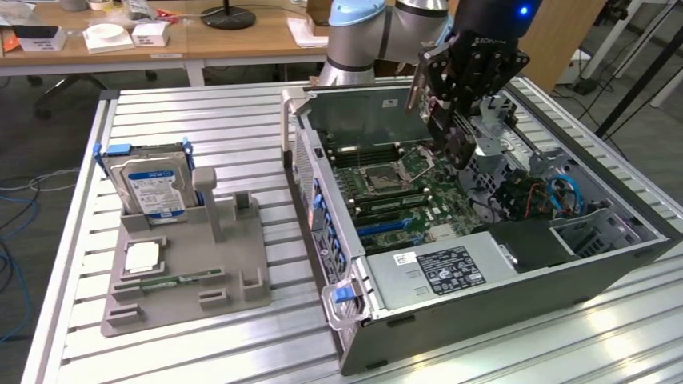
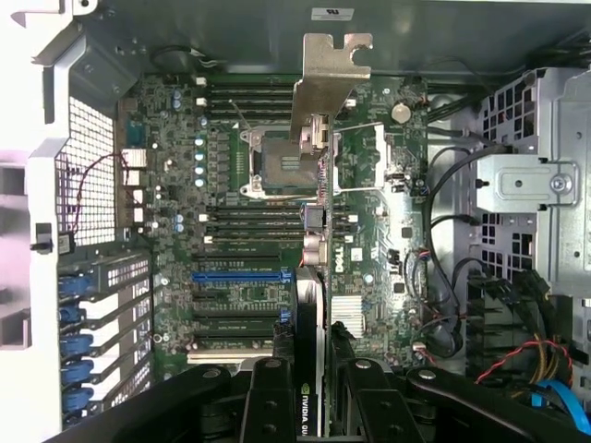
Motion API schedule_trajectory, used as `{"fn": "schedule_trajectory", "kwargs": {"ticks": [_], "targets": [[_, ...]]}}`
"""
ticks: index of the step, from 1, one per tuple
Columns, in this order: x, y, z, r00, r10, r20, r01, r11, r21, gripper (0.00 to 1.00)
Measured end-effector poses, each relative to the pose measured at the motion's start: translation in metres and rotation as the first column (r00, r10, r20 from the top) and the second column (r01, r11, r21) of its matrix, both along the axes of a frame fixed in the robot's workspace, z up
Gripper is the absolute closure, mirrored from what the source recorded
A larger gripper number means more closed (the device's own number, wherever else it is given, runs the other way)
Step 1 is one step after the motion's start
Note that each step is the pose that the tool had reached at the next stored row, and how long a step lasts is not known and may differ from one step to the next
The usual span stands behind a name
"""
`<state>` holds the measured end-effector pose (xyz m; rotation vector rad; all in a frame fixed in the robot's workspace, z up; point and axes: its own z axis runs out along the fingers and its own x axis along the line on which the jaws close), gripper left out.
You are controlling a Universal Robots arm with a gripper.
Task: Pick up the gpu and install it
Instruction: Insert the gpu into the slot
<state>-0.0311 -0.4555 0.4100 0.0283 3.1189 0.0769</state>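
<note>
**Tool:** the gripper has its jaws partly closed and clamped on both faces of the gpu.

**Position:** the card hangs edge-on over the middle of the open case, clear of the motherboard.

**Risk:**
- The card's length runs across the blue slot, not along it.
- Its bracket overhangs the CPU socket.
- Lowered so, it would likely strike the socket or memory, or snag the cables.

**Not visible:** the connector edge is hidden, and the pad contact is cut off.
</note>
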Motion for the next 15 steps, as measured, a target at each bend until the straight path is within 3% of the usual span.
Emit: {"fn": "schedule_trajectory", "kwargs": {"ticks": [15], "targets": [[0.0000, 0.0000, 0.0000, 0.9986, 0.053, 0.0000, -0.053, 0.9986, 0.0000, 0.74]]}}
